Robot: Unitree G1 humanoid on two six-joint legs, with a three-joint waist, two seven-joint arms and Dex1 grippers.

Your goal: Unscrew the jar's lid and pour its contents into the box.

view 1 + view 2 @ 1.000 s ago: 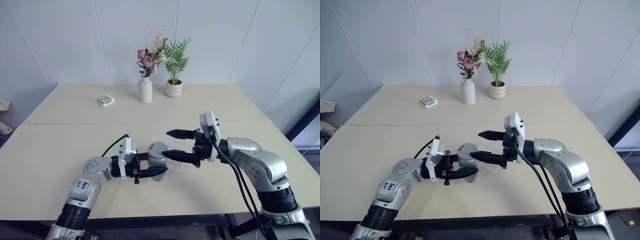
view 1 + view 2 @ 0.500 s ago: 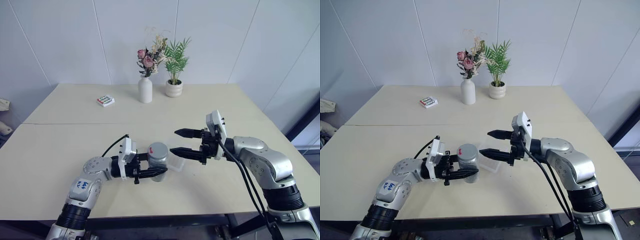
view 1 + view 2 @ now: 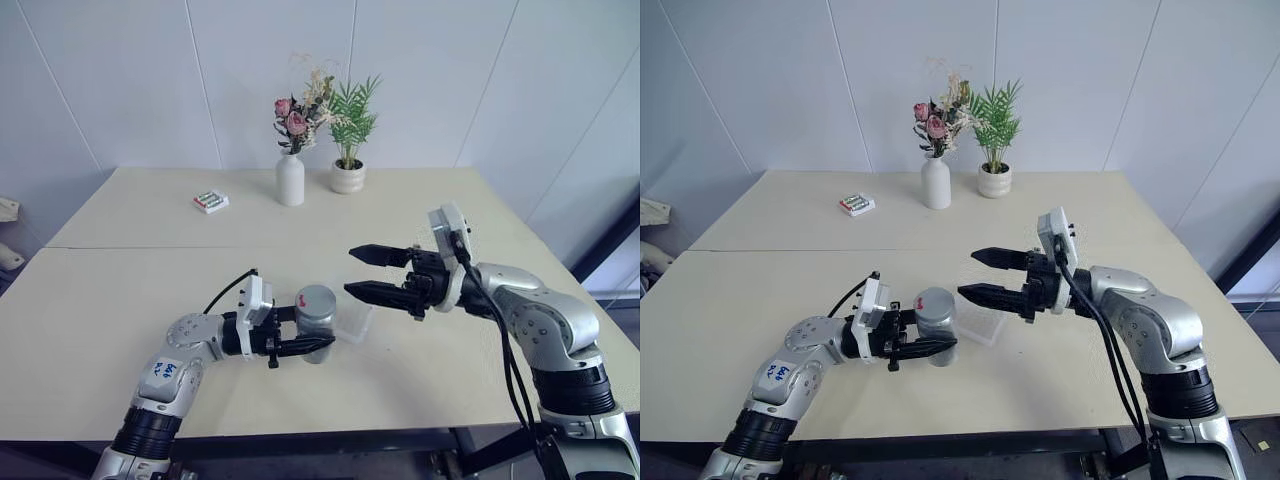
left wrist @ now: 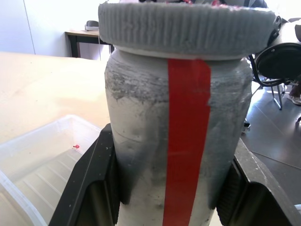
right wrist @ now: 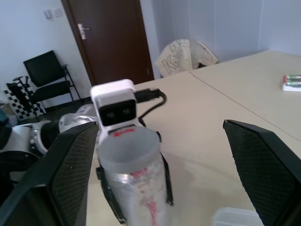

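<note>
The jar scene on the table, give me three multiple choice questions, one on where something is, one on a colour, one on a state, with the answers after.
1. Where is the box?
A. on the table beside the jar, toward the right arm
B. next to the white vase
C. in the right gripper

2. What colour is the strip down the jar's side?
A. green
B. red
C. blue

3. How is the right gripper?
A. shut on the lid
B. shut on the box
C. open, empty, apart from the jar

Answers: 1 A, the clear box lies right beside the jar. 2 B, the left wrist view shows a red strip. 3 C, its fingers stand wide; the lid sits on the jar in the left gripper.
</note>
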